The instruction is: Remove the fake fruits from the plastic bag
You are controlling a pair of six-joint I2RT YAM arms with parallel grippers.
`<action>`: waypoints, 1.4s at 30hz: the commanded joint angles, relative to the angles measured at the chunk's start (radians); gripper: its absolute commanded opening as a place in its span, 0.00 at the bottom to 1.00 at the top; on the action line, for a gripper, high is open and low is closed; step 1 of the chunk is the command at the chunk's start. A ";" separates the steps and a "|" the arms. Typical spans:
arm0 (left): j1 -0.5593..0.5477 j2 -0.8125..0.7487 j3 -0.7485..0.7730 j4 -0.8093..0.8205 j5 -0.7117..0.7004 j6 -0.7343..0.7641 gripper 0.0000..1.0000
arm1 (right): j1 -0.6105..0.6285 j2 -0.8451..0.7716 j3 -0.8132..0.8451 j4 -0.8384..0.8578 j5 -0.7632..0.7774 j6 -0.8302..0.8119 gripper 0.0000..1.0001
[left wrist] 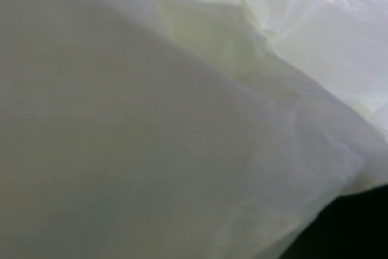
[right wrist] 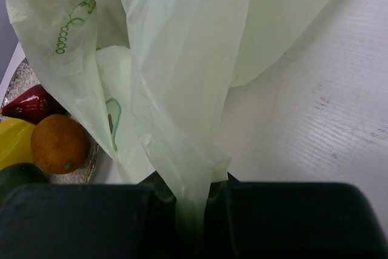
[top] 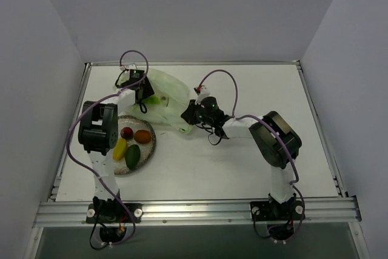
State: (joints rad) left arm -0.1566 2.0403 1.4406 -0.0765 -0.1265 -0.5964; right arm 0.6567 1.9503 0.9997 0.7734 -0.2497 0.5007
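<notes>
The plastic bag (top: 168, 94) lies crumpled on the desk (top: 242, 162) just beyond the plate (top: 147, 153). In the right wrist view its film drapes over the plate's rim. Four fake fruits sit on the plate, outside the bag: the orange one (right wrist: 59, 144) touches the dark red one (right wrist: 29, 104), the yellow one (right wrist: 11, 141) is beside them, and the dark green one (right wrist: 18, 175) lies at the plate's near side. The right jaws are pinched shut on a gathered fold of the bag's film, which runs down between the black fingers (right wrist: 291, 219); this is the bag's right end, near its front corner. The left jaws are pushed against the bag at its side above the plate's far rim. The left wrist view shows only pale film (left wrist: 182, 119), so I cannot tell how far they are open
</notes>
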 commanded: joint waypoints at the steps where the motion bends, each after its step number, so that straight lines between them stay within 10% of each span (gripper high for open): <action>1: 0.012 0.015 0.043 0.021 -0.044 0.021 0.62 | 0.011 -0.031 0.014 0.017 0.003 -0.002 0.00; 15: 0.009 -0.092 -0.057 0.122 -0.055 0.033 0.03 | 0.011 -0.041 0.007 0.020 0.006 0.001 0.00; 42: -0.047 -0.483 -0.262 -0.006 0.304 -0.114 0.02 | 0.011 -0.021 0.201 -0.042 0.119 0.062 0.00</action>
State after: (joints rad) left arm -0.2153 1.6592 1.1622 -0.0460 0.1181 -0.6926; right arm 0.6621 1.9503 1.1309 0.7250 -0.1886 0.5289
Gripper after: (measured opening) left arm 0.102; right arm 0.001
